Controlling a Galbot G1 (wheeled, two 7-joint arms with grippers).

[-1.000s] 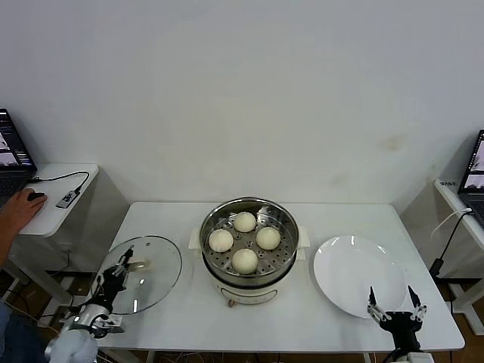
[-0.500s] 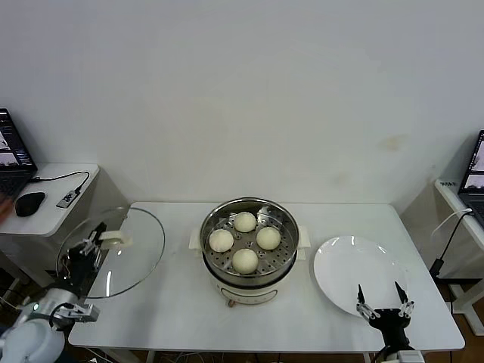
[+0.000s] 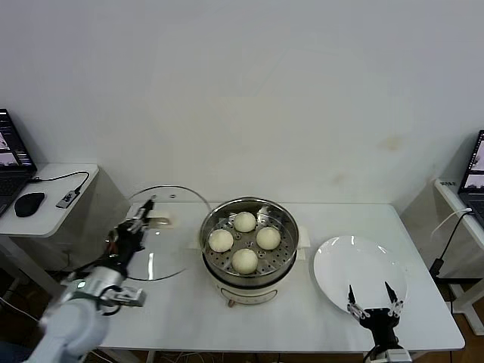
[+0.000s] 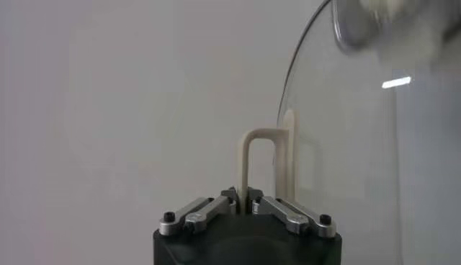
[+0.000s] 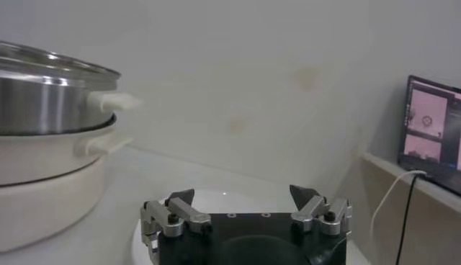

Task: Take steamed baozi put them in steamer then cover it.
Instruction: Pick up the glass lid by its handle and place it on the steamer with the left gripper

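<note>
Left tool (image 3: 141, 221) grips the cover (image 3: 155, 234) by its cream handle (image 4: 265, 167), holding it tilted in the air just left of the steamer (image 3: 249, 249).

Rigid, fragile-looking, slick glass with a metal rim: the handle looks the safest hold. Four smooth baozi (image 3: 244, 240) sit on the perforated tray. Right tool (image 3: 371, 308), fingers spread, idles over the white plate (image 3: 355, 265).

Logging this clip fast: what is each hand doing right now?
Left hand: shut on the cover handle, lid lifted beside the steamer.
Right hand: open, holding nothing, over the plate edge.
</note>
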